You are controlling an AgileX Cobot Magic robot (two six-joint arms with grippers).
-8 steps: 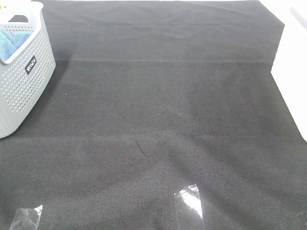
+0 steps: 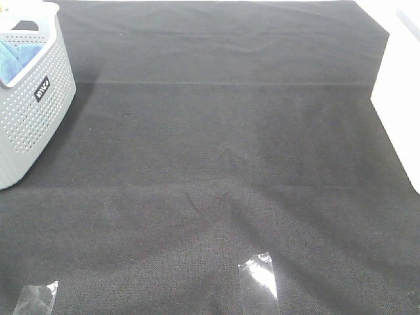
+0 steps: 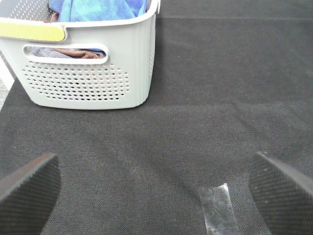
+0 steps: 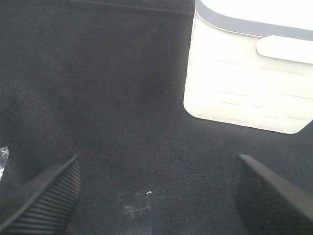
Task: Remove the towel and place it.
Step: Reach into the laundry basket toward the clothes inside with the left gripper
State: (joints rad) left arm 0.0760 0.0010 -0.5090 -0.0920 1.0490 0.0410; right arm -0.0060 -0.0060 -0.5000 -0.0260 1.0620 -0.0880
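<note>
Scene unchanged since the previous frame: towel inside the basket, left pincer and right pincer both spread wide, empty.

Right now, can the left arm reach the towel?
Probably yes: the left gripper is open, only black cloth lies between it and the basket, and the towel shows at its open top.

Worktop covered in black fabric, carrying a grey perforated basket with a black label at far left, a white plastic bin at the right edge, and two clear tape strips near the front.
</note>
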